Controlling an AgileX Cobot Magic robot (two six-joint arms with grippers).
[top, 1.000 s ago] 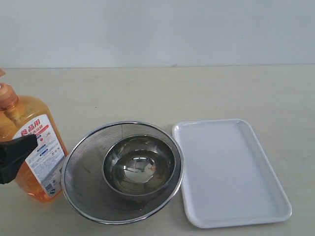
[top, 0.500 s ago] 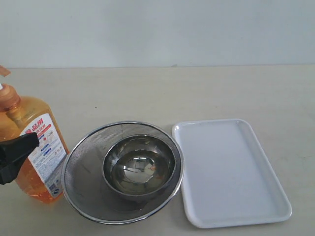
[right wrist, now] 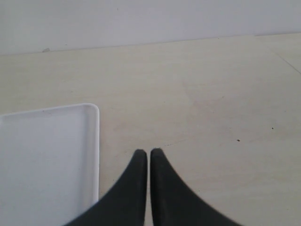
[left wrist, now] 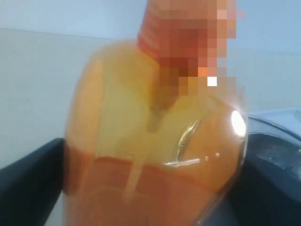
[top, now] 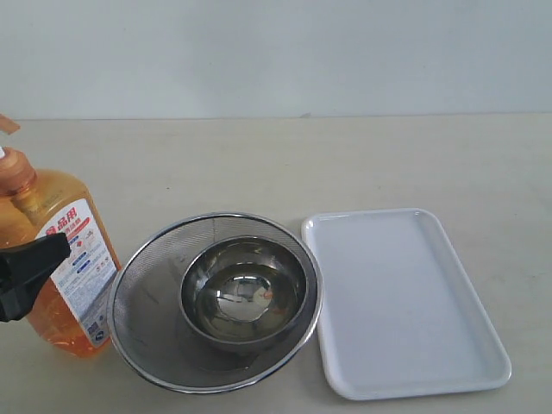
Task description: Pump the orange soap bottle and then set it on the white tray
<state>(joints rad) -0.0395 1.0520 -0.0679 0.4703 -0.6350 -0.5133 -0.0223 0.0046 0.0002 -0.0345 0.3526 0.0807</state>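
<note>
Sitting between spread left fingers (left wrist: 33, 183): orange soap bottle (left wrist: 155, 155).

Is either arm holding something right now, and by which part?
The left gripper straddles the lower body of the orange soap bottle, but whether it actually grips cannot be told. The right gripper is shut on nothing.

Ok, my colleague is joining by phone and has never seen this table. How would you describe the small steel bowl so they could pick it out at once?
Start at the white tray on the right of the beige table; touching its left edge is a round steel mesh strainer. The small steel bowl sits inside that strainer. Unlike the mesh around it, it is solid, shiny and mirror-like, and empty.
</note>
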